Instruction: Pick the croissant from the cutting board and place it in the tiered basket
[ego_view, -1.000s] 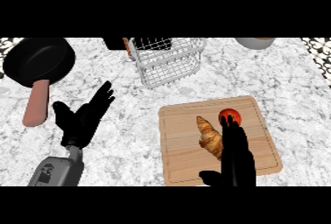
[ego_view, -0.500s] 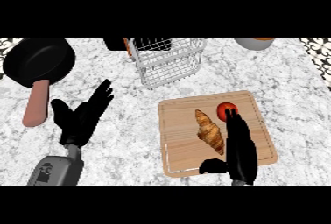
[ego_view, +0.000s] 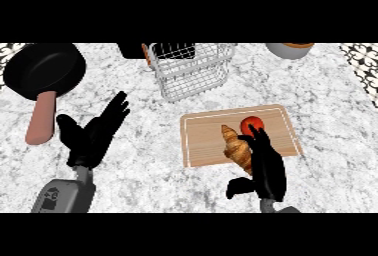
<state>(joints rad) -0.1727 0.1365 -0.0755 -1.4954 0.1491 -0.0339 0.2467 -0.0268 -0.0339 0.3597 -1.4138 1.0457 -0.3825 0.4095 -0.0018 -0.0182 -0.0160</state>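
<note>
A golden-brown croissant (ego_view: 235, 146) lies on the wooden cutting board (ego_view: 207, 135) at the right of the counter, with a red tomato (ego_view: 252, 123) just beyond it. My right hand (ego_view: 266, 167) hovers over the board's near edge with slightly curled fingers, right beside the croissant and overlapping its right side; its thumb sticks out to the left. The hand is open and holds nothing. The white wire tiered basket (ego_view: 189, 70) stands behind the board at the counter's back. My left hand (ego_view: 92, 135) rests open at the left, fingers up.
A black frying pan (ego_view: 43, 70) with a pinkish handle (ego_view: 40, 124) lies at the far left. A grey cup (ego_view: 289, 49) sits at the back right. A dark object stands behind the basket. Marble counter stretches between the board and the left hand.
My right hand has moved slightly left and forward along the croissant, its fingers partly covering the tomato. The board has tilted and shifted with the croissant on it; my left hand has stayed put.
</note>
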